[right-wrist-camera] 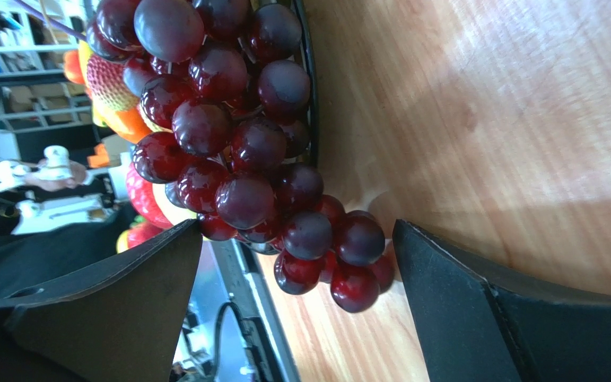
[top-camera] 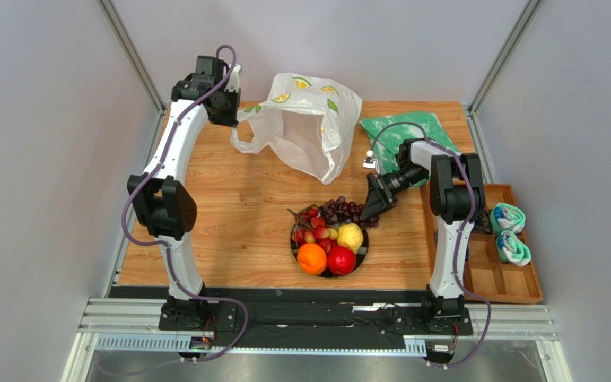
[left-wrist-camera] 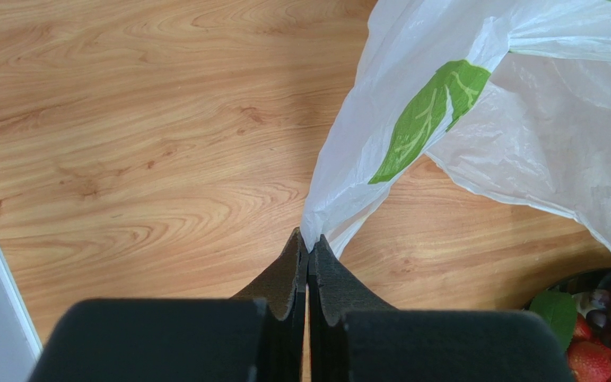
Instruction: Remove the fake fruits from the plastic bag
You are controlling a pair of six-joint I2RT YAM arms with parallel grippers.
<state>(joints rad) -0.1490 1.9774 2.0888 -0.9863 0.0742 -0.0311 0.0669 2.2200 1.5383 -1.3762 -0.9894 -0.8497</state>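
The translucent white plastic bag (top-camera: pixel 310 123) with citrus prints hangs at the back of the table, its mouth facing forward. My left gripper (top-camera: pixel 233 99) is shut on the bag's edge (left-wrist-camera: pixel 340 199) and holds it up. The dark-rimmed plate (top-camera: pixel 361 253) holds an orange (top-camera: pixel 312 259), a red apple (top-camera: pixel 341 260), a yellow pear (top-camera: pixel 350 236), a red-yellow berry cluster (top-camera: pixel 313 225) and dark purple grapes (top-camera: pixel 343 211). My right gripper (top-camera: pixel 374 208) is open, its jaws wide on either side of the grapes' tail end (right-wrist-camera: pixel 317 239), which hangs over the plate rim onto the wood.
A green-and-white patterned cloth (top-camera: pixel 404 134) lies at the back right. A wooden compartment tray (top-camera: pixel 516 278) at the right edge holds two rolled cloths (top-camera: pixel 509 232). Grey walls close in the table on three sides.
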